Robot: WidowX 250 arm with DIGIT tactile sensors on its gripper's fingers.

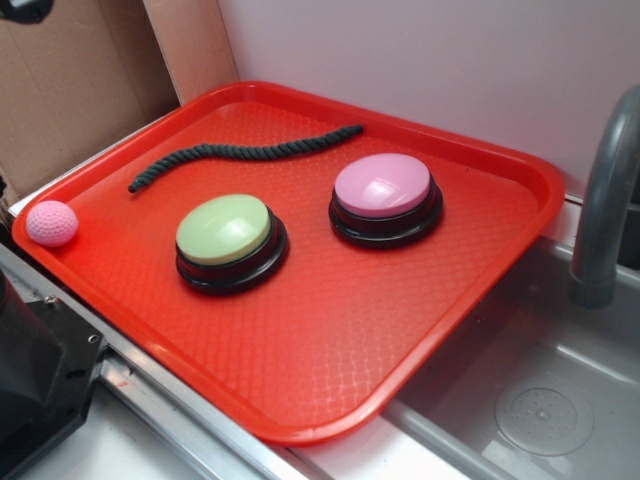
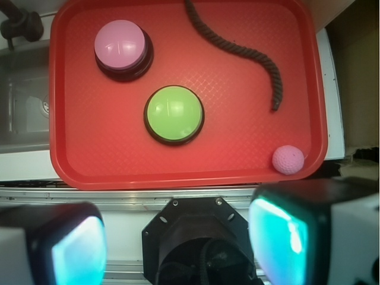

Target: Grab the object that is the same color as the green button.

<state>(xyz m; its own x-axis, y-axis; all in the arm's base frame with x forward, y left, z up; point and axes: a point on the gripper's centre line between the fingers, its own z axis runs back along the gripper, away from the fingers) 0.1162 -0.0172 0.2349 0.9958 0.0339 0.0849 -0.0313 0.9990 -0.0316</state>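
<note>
Wrist view: gripper point(image 2: 178, 240) jaws wide apart, apparently empty, off the red plastic tray's point(image 2: 107, 172) near edge; dark green twisted rope point(image 2: 237, 47) slants from its far edge toward its right side.

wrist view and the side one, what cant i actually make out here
- Rope: its far end is cut off by the top edge in the wrist view.
- Gripper: out of the exterior view; its pads are blurred in the wrist view.
- Faucet: top cut off by the exterior frame.
</note>
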